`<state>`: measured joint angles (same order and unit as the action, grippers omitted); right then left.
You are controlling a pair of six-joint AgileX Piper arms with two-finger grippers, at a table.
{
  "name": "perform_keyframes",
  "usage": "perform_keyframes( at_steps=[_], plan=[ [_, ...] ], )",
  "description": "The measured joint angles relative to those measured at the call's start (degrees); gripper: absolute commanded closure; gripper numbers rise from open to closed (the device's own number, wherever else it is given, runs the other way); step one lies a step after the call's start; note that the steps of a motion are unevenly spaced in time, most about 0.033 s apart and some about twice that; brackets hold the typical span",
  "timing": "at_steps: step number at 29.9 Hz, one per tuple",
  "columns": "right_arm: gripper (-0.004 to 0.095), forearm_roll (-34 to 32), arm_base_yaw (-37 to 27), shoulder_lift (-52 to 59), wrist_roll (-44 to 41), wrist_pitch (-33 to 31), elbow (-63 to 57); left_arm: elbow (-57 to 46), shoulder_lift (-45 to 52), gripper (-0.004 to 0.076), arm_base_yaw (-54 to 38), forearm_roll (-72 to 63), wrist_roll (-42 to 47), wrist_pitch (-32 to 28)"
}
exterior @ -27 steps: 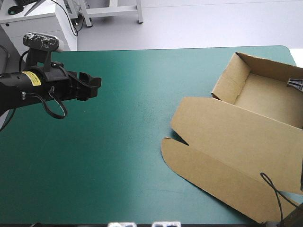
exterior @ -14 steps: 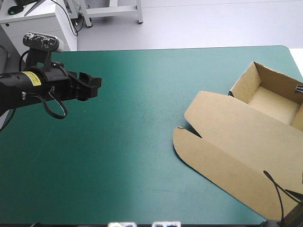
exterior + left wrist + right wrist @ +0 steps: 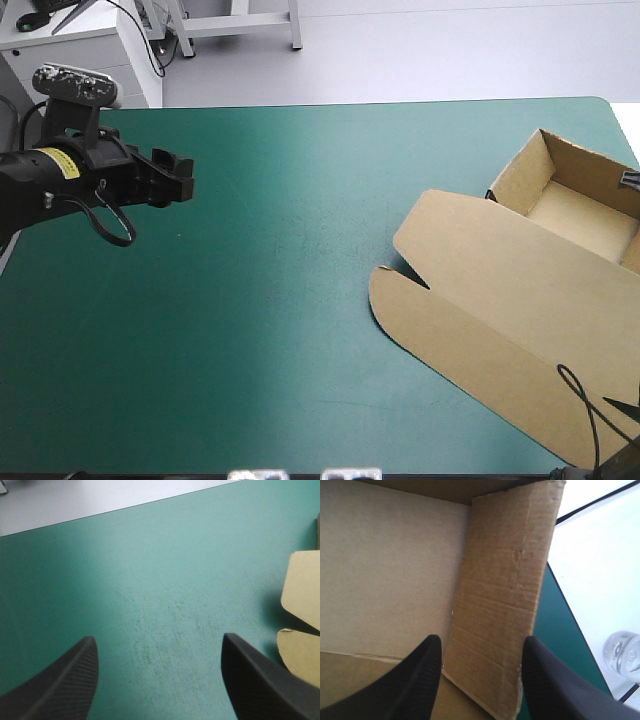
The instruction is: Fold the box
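My left gripper (image 3: 158,638) is wide open. Its black fingers (image 3: 65,680) stand well apart, and between them I see only bare teal-green cover (image 3: 165,580). From above, the left gripper (image 3: 178,176) hangs over the table's far left part, pointing toward the right side and well apart from the box (image 3: 520,300).

My right gripper (image 3: 481,640) is also open, though narrower. Its fingers (image 3: 420,680) stand apart, one on the inner side of the box (image 3: 390,570) and one on the outer side, and an upright end wall (image 3: 505,595) rises just ahead of the gap between them. I cannot tell whether either finger touches the board. A strip of cover (image 3: 551,630) shows past that wall.

The box sits on the table's right side as an open tray (image 3: 575,205) toward the far right corner, walls raised, running off the high view's right edge. Its lid (image 3: 500,270) lies flat on the cover, reaching toward the near edge, with a rounded flap (image 3: 400,305) at its left end. In the left wrist view that flap (image 3: 300,650) and the lid's corner (image 3: 302,595) show ahead, off to one side.
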<state>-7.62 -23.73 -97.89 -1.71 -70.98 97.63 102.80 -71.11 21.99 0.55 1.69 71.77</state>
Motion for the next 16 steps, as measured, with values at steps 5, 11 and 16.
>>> perform_keyframes(
  at_steps=[5,11,16],
  plan=[
    [0.0436,5.58,0.00,4.57,0.37,-0.27,0.00,0.00,0.04,0.0229,0.00,1.51,0.00,0.00],
    [0.0436,19.65,0.05,10.74,0.99,-0.47,0.00,-5.18,1.74,0.0229,0.00,1.51,-1.69,-0.05],
    [0.0469,23.02,3.53,18.05,1.71,-0.77,0.00,-13.82,5.73,0.0229,0.00,1.89,-2.48,-0.05]
  ],
)
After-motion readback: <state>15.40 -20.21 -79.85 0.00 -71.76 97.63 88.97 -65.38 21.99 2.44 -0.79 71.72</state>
